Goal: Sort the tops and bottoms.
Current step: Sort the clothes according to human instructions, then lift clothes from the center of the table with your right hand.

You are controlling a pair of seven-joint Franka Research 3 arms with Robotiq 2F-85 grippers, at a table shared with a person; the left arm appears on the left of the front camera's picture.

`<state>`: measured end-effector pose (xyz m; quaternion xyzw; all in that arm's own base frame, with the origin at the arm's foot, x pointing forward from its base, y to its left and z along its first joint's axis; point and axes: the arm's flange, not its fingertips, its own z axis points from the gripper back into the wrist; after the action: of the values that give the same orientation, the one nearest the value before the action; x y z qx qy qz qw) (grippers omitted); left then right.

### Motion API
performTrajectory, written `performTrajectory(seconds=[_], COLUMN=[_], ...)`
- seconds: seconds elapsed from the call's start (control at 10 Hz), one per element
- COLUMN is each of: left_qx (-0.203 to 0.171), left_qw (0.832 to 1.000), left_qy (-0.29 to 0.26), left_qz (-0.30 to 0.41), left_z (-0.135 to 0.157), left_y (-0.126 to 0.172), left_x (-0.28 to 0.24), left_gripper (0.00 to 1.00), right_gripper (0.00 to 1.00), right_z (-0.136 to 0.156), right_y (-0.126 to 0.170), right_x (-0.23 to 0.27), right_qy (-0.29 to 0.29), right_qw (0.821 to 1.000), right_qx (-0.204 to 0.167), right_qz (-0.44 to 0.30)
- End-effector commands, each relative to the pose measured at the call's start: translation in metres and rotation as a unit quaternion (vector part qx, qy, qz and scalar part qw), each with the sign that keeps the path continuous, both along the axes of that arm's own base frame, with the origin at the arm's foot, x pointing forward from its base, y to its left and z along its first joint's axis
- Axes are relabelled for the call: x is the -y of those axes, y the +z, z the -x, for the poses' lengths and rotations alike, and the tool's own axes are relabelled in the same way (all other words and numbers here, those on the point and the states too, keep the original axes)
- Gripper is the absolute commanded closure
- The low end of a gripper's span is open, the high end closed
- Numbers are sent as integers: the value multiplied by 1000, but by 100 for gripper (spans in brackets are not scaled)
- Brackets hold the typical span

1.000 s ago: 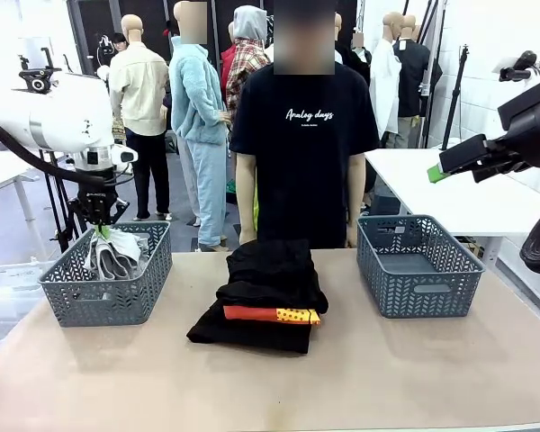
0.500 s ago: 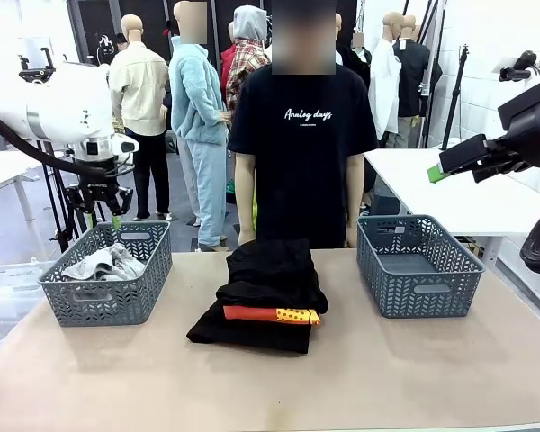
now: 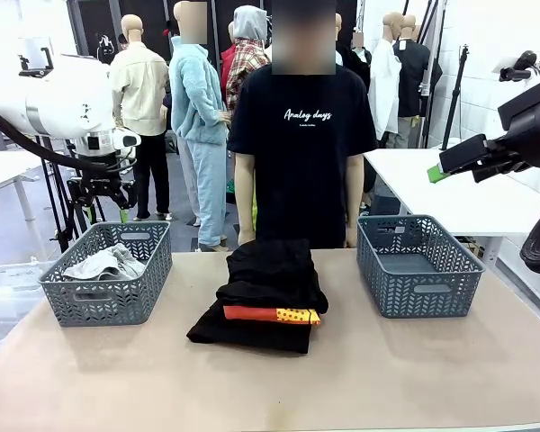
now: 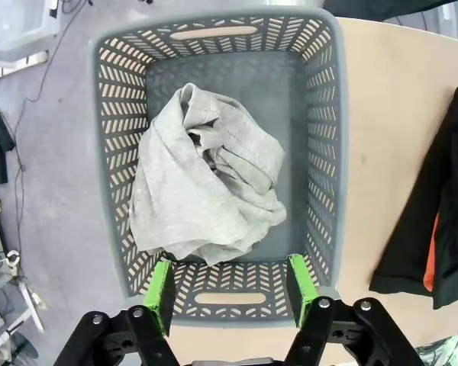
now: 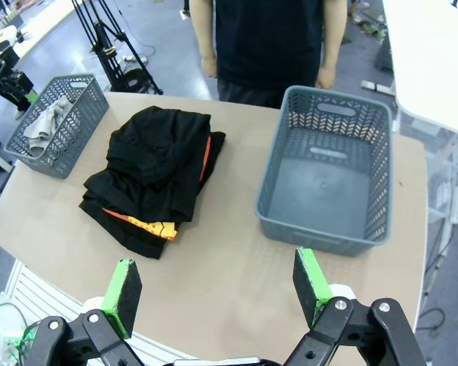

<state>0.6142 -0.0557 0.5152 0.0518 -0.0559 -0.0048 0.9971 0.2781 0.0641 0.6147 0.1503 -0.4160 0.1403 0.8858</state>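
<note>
table [image 3: 387,360]: left claw [image 3: 106,214] dropped grey top [image 3: 99,264]

The orange top [image 3: 263,313] is mostly hidden between the black bottoms [image 3: 272,270]; only its edge shows. The left wrist view cuts the black bottoms off at its right edge. The wall of the left basket [image 3: 108,301] hides the lower part of the grey top [image 3: 99,264].
</note>
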Motion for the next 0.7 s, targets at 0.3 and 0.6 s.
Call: performTrajectory(seconds=[0.3,0.6], left_qx=[0,0], left_qw=[1000,1000], left_qy=[1,1], left_qz=[-4,-4], left_z=[0,0], left_y=[0,0], left_x=[-2,-2], left_gripper=[24,24], right_gripper=[0,0], right_z=[-1,-1], right_y=[-1,-1], right_x=[0,0], right_qy=[4,4], right_qw=[1000,1000], right_qx=[-3,-3], right_qz=[-2,-2])
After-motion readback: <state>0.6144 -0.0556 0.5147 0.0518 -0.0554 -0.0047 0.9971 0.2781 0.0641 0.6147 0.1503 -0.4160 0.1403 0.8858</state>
